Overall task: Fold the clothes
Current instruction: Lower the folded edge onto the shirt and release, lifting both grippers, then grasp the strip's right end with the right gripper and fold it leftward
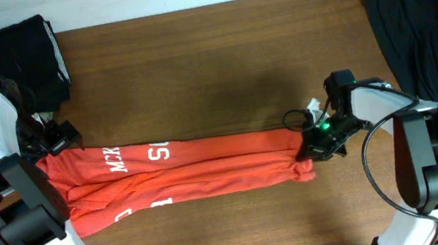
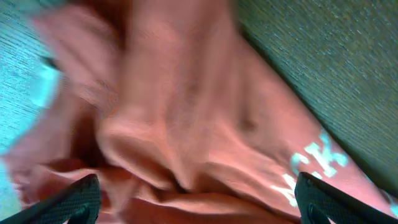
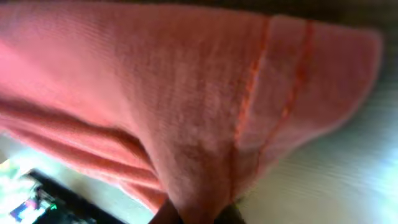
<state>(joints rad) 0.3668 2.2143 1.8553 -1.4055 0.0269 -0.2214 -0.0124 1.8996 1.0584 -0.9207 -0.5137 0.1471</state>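
The orange-red T-shirt point(image 1: 191, 168) lies on the table as a long narrow band, folded lengthwise, with white letters showing near its left end. My left gripper point(image 1: 61, 139) is at the shirt's left end. In the left wrist view its fingers point(image 2: 198, 186) are wide apart, open, with bunched shirt cloth point(image 2: 186, 124) between and beyond them. My right gripper point(image 1: 316, 144) is at the shirt's right end. In the right wrist view its fingers point(image 3: 199, 214) are pinched shut on a gathered fold of the shirt's hem point(image 3: 205, 124), just above the table.
Black folded garments point(image 1: 14, 57) sit at the back left corner, close behind my left arm. A long dark grey garment point(image 1: 423, 31) lies along the right side, beside my right arm. Bare wood table point(image 1: 210, 63) lies behind the shirt.
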